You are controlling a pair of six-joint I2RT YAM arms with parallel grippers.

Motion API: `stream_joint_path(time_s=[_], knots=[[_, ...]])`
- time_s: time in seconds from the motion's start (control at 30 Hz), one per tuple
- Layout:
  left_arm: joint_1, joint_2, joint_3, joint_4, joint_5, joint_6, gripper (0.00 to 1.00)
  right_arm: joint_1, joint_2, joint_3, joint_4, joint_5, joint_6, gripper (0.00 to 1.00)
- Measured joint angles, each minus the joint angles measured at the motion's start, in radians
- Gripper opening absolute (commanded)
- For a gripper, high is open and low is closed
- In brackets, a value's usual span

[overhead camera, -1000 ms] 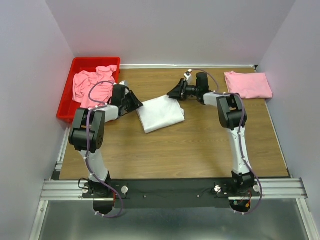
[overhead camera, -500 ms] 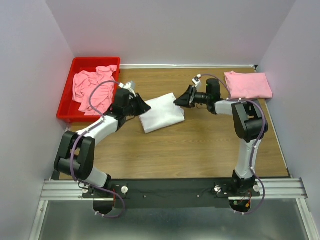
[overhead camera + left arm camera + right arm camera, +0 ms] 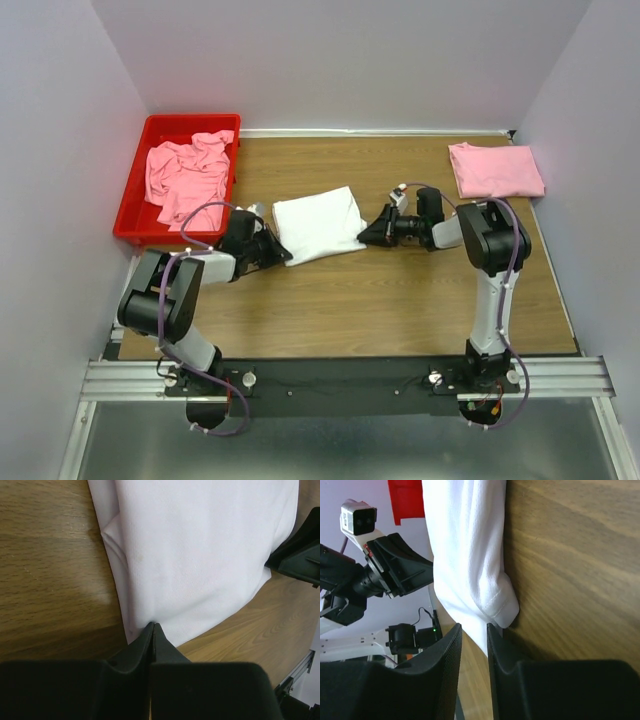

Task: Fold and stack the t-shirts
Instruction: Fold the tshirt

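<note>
A folded white t-shirt (image 3: 318, 222) lies on the wooden table (image 3: 400, 300), mid-left. My left gripper (image 3: 283, 252) is low at the shirt's near left corner. In the left wrist view its jaws are pressed together on the shirt's edge (image 3: 152, 625). My right gripper (image 3: 366, 237) is at the shirt's near right corner. Its jaws (image 3: 474, 626) stand a narrow gap apart with white cloth (image 3: 465, 555) only at the tips. A folded pink t-shirt (image 3: 496, 169) lies at the far right. Crumpled pink t-shirts (image 3: 187, 172) fill the red bin (image 3: 180, 124).
The red bin stands at the table's far left corner, close behind my left arm. Purple walls close in the table on three sides. Bare wood lies between the white shirt and the folded pink shirt, and along the near edge.
Both grippers moved from the shirt's far corners down along its sides to its near corners. The white shirt stayed almost in place.
</note>
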Motion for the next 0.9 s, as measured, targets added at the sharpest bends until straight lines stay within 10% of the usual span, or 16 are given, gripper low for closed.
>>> stream_joint_path(time_s=[0.37,0.9], knots=[[0.005,-0.264,0.049,-0.166,-0.049,0.04,0.44,0.166,-0.197,0.065,-0.086,0.105,0.002,0.47],[0.005,-0.7,0.084,-0.397,-0.488,0.172,0.54,0.327,0.098,0.163,0.151,0.269,0.301,0.5]])
